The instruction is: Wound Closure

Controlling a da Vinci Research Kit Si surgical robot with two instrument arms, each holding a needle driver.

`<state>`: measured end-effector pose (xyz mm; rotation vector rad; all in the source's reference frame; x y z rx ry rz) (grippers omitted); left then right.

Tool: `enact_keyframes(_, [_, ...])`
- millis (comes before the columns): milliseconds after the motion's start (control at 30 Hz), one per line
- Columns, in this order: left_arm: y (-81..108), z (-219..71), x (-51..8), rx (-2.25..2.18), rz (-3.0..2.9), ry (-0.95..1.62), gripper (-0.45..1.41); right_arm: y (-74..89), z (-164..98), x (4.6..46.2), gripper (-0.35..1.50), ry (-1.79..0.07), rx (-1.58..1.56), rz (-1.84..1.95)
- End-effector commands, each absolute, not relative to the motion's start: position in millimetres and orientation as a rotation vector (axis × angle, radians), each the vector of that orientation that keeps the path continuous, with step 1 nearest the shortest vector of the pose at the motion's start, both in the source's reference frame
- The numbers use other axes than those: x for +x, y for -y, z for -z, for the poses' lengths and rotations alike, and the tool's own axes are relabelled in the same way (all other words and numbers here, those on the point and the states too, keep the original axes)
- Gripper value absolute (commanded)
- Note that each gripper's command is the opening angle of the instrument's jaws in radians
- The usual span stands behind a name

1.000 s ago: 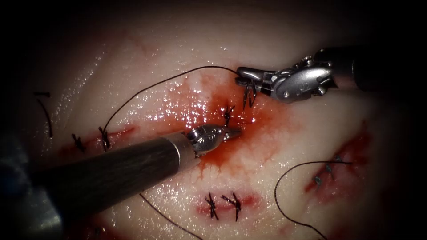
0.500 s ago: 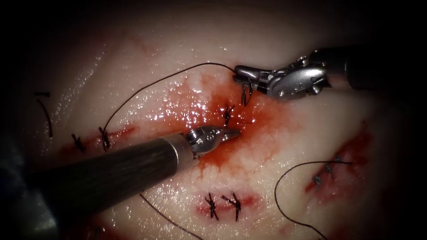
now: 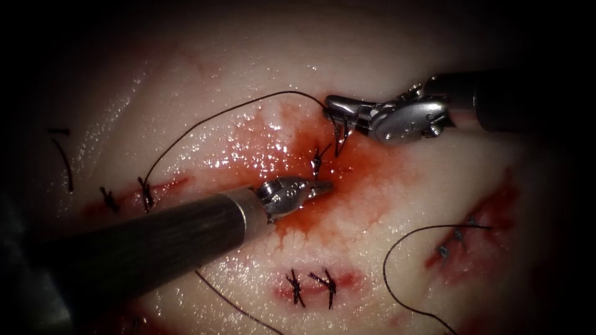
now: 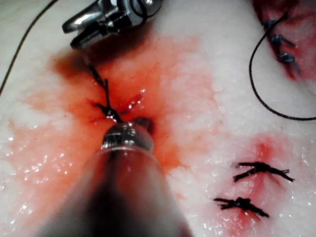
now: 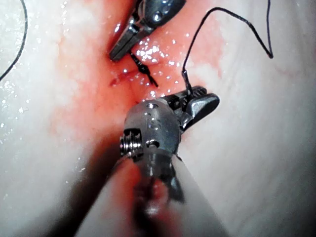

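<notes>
While both clamped on thread, left claw below right claw, stitch between.

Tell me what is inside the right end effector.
The right end effector is shut on the thread, which arcs away to the left. How far the thread reaches between the jaws is covered.

Black thread – knotted (mid-cut).
</notes>
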<state>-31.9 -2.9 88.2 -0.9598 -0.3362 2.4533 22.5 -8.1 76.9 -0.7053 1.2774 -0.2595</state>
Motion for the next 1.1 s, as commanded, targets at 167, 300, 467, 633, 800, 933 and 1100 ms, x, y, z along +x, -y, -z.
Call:
enact_keyframes(167, [2.8, -88.9, -32.2, -0.964, -2.454, 0.34, -0.18, 10.1, -78.8, 23.6, -0.35, -1.253, -0.757, 0.326])
enact_keyframes(300, [2.8, -88.9, -32.1, -0.965, -2.455, 0.342, -0.18, 11.1, -79.6, 23.7, -0.35, -1.244, -0.767, 0.343])
enact_keyframes(467, [2.5, -88.9, -31.6, -0.964, -2.457, 0.342, -0.18, 12.2, -79.8, 23.2, -0.35, -1.217, -0.777, 0.385])
enact_keyframes(633, [2.0, -88.4, -30.8, -0.954, -2.459, 0.336, -0.18, 13.9, -81.0, 22.4, -0.35, -1.198, -0.777, 0.412])
enact_keyframes(800, [1.7, -88.2, -30.3, -0.944, -2.46, 0.327, -0.2, 15.1, -81.8, 22.1, -0.35, -1.193, -0.759, 0.413])
enact_keyframes(933, [1.7, -88.3, -30.4, -0.943, -2.459, 0.326, -0.22, 15.8, -82.3, 22.0, -0.35, -1.198, -0.732, 0.392])
enact_keyframes(1100, [1.8, -88.3, -30.5, -0.942, -2.459, 0.323, -0.22, 16.9, -83.9, 22.9, -0.35, -1.191, -0.689, 0.381])
